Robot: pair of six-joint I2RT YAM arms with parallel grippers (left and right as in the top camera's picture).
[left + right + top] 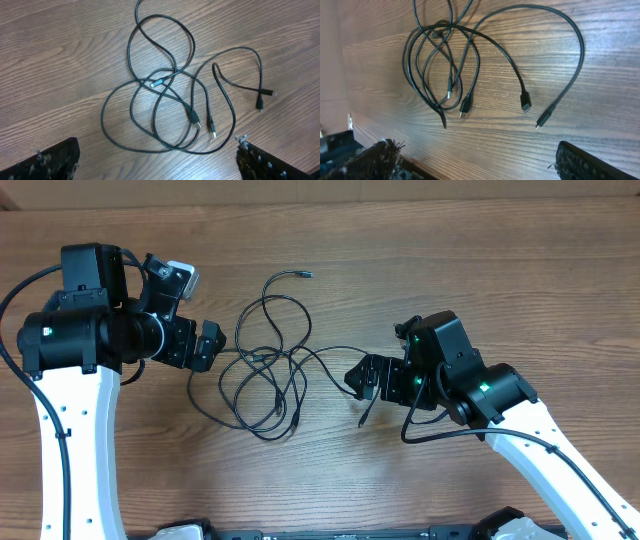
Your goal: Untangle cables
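Both the right gripper (pixel 365 377) and the left gripper (pixel 207 347) are seen wide open and empty, with the cables (pixel 265 375) knotted on the table (pixel 450 260) between them. If crossed loops are pinched together rather than the near plug (pixel 362 421), the knot could be tightened and the far plug (pixel 306 275) dragged inward.

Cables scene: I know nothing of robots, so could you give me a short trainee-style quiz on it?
1. True or false: the left gripper is clamped on a cable.
2. The cables lie: A) between the left gripper and the right gripper; B) in a box; C) draped over an arm.
3. Fill in: the cables are coloured ____.

Key: 1 false; 2 A; 3 black.
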